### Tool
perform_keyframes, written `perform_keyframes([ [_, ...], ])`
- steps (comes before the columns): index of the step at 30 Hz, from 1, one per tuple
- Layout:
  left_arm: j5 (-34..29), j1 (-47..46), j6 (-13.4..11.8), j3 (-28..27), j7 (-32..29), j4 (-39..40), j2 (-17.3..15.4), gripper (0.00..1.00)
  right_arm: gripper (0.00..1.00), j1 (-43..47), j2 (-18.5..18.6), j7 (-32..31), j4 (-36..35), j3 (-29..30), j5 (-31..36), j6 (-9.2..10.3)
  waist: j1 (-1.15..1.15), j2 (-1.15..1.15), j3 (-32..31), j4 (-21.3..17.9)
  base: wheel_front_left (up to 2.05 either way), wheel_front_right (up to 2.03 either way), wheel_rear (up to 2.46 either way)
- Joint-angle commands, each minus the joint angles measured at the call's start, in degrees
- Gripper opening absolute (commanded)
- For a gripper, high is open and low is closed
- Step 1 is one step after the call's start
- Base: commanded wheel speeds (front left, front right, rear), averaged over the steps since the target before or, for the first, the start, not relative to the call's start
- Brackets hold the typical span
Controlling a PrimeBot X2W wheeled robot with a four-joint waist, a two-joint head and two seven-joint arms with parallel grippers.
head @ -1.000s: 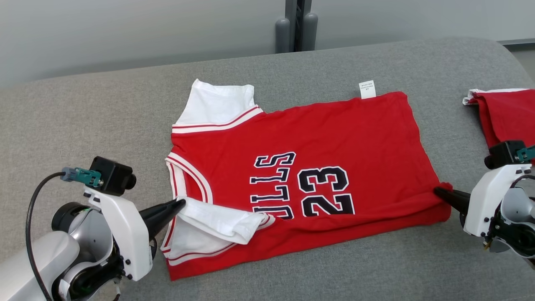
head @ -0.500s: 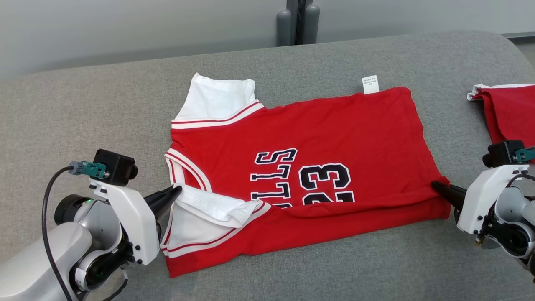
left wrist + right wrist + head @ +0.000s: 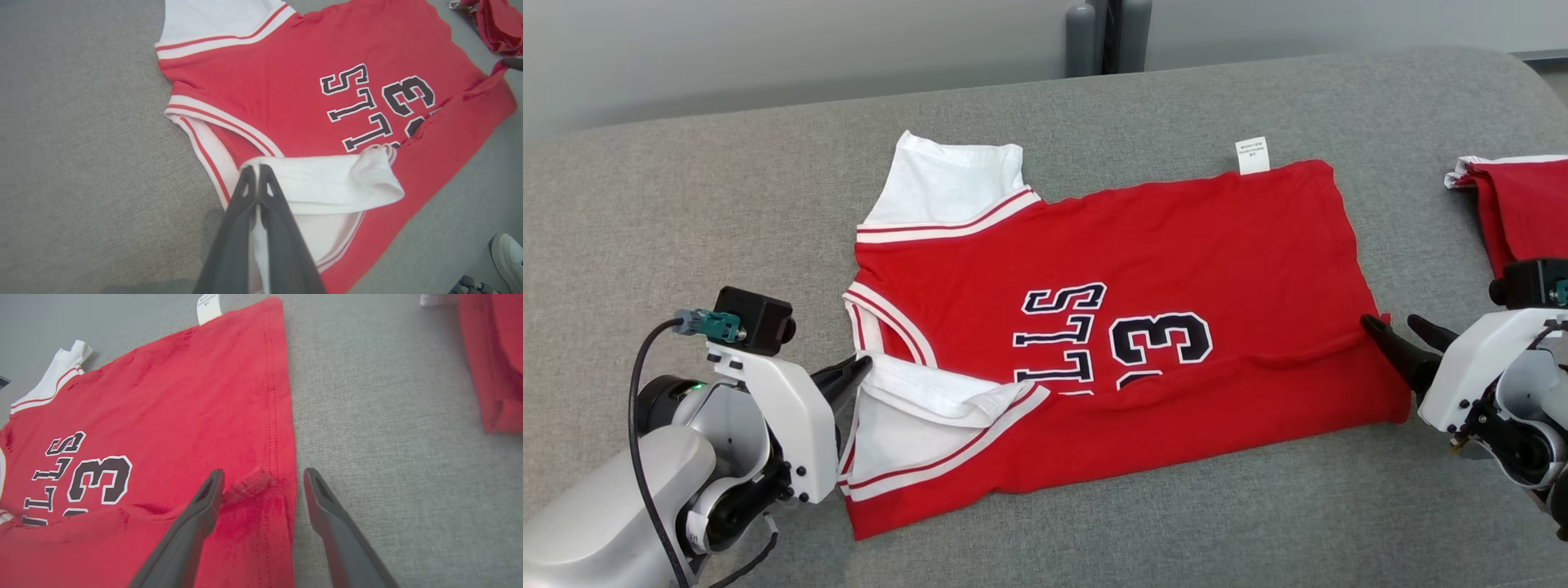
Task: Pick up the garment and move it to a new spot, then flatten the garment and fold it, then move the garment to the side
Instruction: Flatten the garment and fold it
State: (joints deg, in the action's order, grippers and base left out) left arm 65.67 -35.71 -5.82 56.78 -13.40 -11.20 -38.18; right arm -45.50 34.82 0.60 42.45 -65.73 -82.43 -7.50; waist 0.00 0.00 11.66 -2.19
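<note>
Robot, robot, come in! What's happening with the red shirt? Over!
Left gripper jaws shut on white sleeve. Right gripper jaws open at hem. Shirt part-folded on grey cushion. Other red cloth apart.

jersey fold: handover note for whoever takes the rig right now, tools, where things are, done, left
Left tool: shut on the white sleeve of the jersey.
Right tool: open, fingers astride the hem corner, no grip.
Jersey: spread on the grey cushion, near long edge partly folded over the lettering. Another red garment lies at the right edge.
Done: laid out, first fold begun.
Left: finish folding, move it aside.
</note>
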Motion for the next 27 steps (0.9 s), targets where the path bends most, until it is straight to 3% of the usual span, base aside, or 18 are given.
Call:
perform_keyframes([
  [1, -0.5, -1.0, -0.2, 0.0, 0.4, -0.5, 0.1, 0.0, 1.0, -0.5, -0.1, 1.2, 0.2, 0.0, 0.4, 0.02, 0.0, 0.0, 0.1, 0.0, 0.0, 0.0, 0.0],
  [11, -1.6, -1.4, -1.0, 0.2, 1.8, -4.0, 1.8, 0.0, 1.0, -0.5, -0.3, 8.0, 1.3, 0.7, 0.3, 0.02, 0.0, 0.0, 0.3, -0.1, 0.0, 0.0, 0.0],
  [12, -1.7, -1.5, -1.2, 0.2, 2.0, -4.4, 2.0, 0.07, 1.0, -0.4, -0.3, 8.7, 1.2, 0.8, 0.1, 0.02, 0.0, 0.0, 0.3, -0.1, 0.0, 0.0, 0.0],
  [13, -1.8, -1.5, -1.5, 0.2, 2.1, -4.9, 2.1, 0.36, 1.0, -0.2, -0.3, 9.2, 1.1, 1.0, -0.2, 0.02, 0.0, 0.0, 0.2, -0.1, 0.0, 0.0, 0.0],
  [14, -2.2, -1.6, -2.0, 0.1, 2.6, -5.4, 2.3, 0.97, 1.0, 0.0, -0.2, 9.6, 0.9, 1.1, -0.4, 0.02, 0.0, 0.0, 0.2, -0.2, 0.0, 0.0, 0.0],
  [20, -3.8, -1.6, -5.2, -1.5, 7.6, -8.3, 3.9, 1.0, 1.0, 0.9, 0.4, 12.2, 0.1, 1.7, -0.8, 0.02, 0.0, 0.0, -0.6, -0.4, 0.0, 0.0, 0.0],
  [23, -5.6, -1.5, -7.6, -2.9, 12.9, -9.7, 4.4, 1.0, 1.0, 1.7, 0.9, 13.8, -0.5, 2.7, 0.1, 0.02, 0.0, 0.0, -1.4, -0.6, 0.0, 0.0, 0.0],
  [25, -7.0, 0.0, -10.4, -4.8, 19.5, -10.2, 5.4, 1.0, 1.0, 2.4, 1.1, 14.7, -1.1, 4.9, 2.7, 0.02, 0.0, 0.0, -2.5, -0.8, 0.0, 0.0, 0.0],
  [27, -6.0, 2.4, -12.7, -8.1, 25.5, -9.3, 6.9, 1.0, 1.0, 4.1, 0.9, 14.7, -2.2, 12.6, 7.9, 0.02, 0.0, 0.0, -3.7, -1.1, 0.0, 0.0, 0.0],
])
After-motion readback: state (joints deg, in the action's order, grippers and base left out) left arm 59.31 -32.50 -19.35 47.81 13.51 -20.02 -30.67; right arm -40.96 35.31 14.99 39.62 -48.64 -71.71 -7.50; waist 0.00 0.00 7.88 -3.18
